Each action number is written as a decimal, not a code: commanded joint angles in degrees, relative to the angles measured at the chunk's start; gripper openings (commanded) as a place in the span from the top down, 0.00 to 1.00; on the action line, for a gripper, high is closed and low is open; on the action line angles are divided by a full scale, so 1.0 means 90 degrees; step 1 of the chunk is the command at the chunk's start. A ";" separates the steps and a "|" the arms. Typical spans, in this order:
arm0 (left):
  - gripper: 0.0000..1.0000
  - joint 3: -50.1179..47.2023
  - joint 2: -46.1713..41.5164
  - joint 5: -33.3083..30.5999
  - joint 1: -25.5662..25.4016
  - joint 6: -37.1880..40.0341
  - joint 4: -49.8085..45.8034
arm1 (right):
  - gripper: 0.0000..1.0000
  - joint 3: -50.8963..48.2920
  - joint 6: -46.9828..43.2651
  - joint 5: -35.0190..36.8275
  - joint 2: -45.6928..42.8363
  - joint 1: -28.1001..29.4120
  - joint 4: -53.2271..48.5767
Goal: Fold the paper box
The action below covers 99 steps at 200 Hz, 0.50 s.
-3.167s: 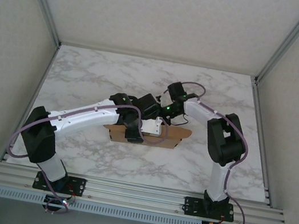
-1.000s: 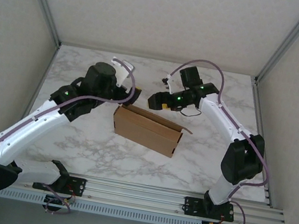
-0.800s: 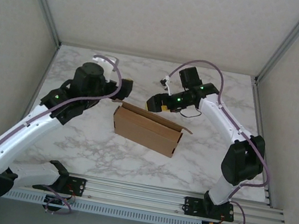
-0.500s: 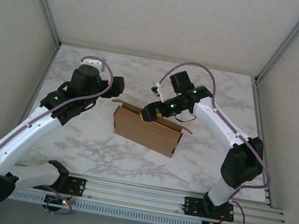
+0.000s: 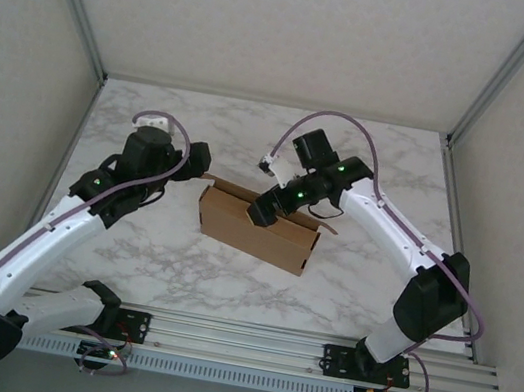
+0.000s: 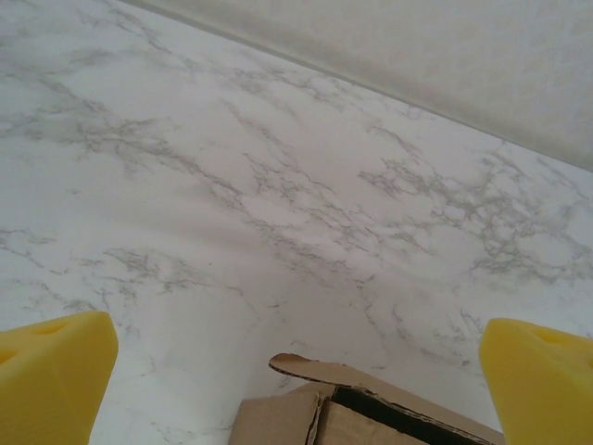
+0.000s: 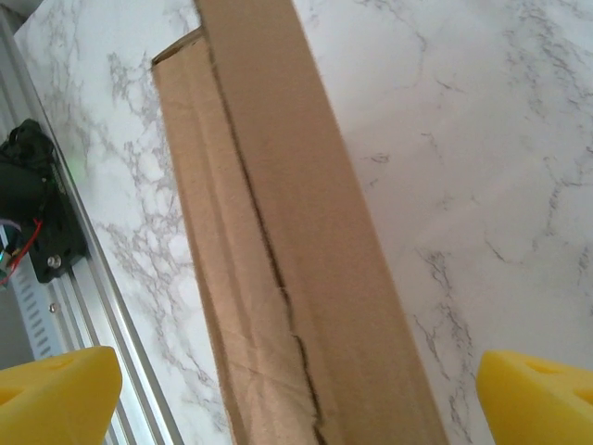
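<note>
On the left, the left gripper (image 5: pixel 198 156) hovers over the bench (image 5: pixel 133 234), just beside the far left corner of the paper box (image 5: pixel 256 231). Its yellow pads (image 6: pixel 51 371) are spread wide and hold nothing. The box stands about in the middle of the bench, turned a little, and a small flap (image 5: pixel 214 181) sticks out at that corner. Further right, the right gripper (image 5: pixel 261 211) hangs over the far long edge of the box, also spread wide and empty. In its wrist view the brown panel runs between the pads, and a ragged seam (image 7: pixel 278 278) is not closed flat.

I judge that the step in hand is to close this long edge. To do it well, the right gripper should come down square to the crease and press along it, not on the torn-looking edge. The left gripper should steady the left end first, because light cardboard probably slides on the smooth bench, and the loose flap should go inside before any pressing
</note>
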 commanded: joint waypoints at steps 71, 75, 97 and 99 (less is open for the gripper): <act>0.00 -0.0196 -0.0302 -0.0210 0.0155 -0.0206 -0.0043 | 0.01 -0.0394 -0.0629 0.1333 0.0010 0.0717 -0.0038; 0.00 -0.0198 -0.0309 -0.0209 0.0157 -0.0215 -0.0036 | 0.01 -0.0430 -0.0647 0.1418 0.0010 0.0750 -0.0018; 0.00 -0.0274 -0.0328 -0.0190 0.0167 -0.0235 -0.0005 | 0.01 -0.0622 -0.0727 0.1841 0.0007 0.0897 0.0164; 0.00 -0.0281 -0.0330 -0.0184 0.0167 -0.0243 0.0003 | 0.01 -0.0635 -0.0735 0.1864 0.0002 0.0910 0.0177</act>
